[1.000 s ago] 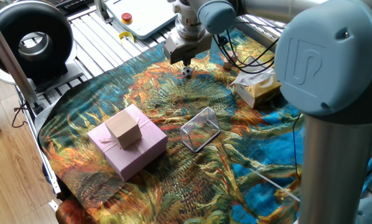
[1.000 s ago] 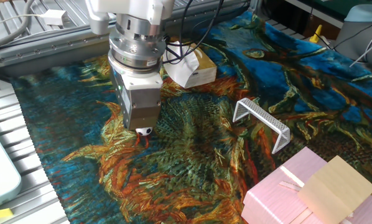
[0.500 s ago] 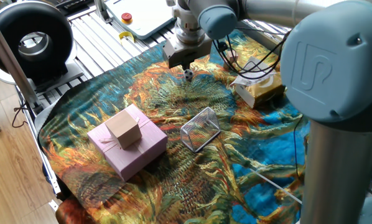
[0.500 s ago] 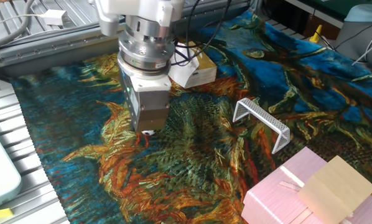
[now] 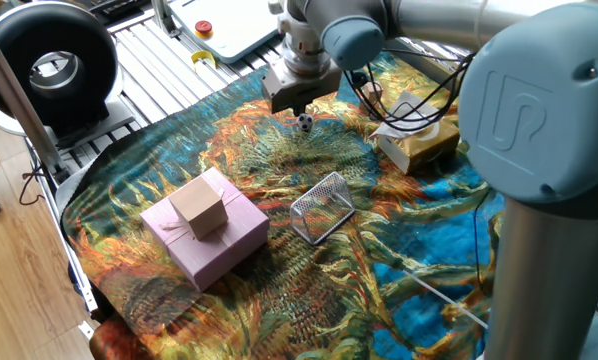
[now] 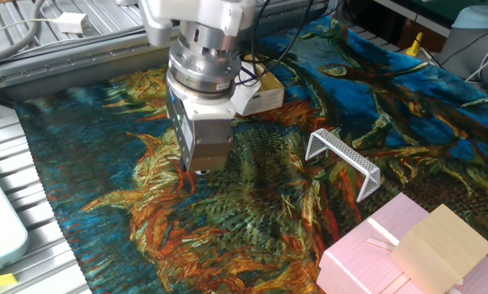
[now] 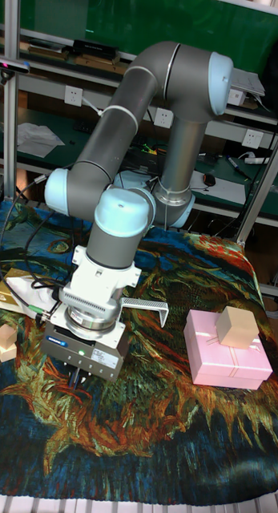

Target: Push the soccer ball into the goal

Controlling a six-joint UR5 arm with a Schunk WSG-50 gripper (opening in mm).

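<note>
That tiny soccer ball (image 5: 305, 123) sits at the gripper's (image 5: 298, 106) tip, goal (image 5: 321, 207) toward 6 o'clock — light, hard, rolls easily, so nudge it dead-centre — can't tell the finger gap, nothing visibly held.

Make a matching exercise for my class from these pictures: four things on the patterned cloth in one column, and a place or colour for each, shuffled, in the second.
Things:
1. soccer ball
2. goal
3. pink gift box
4. small cardboard box

Descriptions:
A. pale pink, lying flat on the cloth
B. tan, sitting on top of another box
C. right beside the gripper, white with black patches
D. silver-grey wire mesh, between the pink box and the arm's base

Pairs: 1-C, 2-D, 3-A, 4-B
</note>
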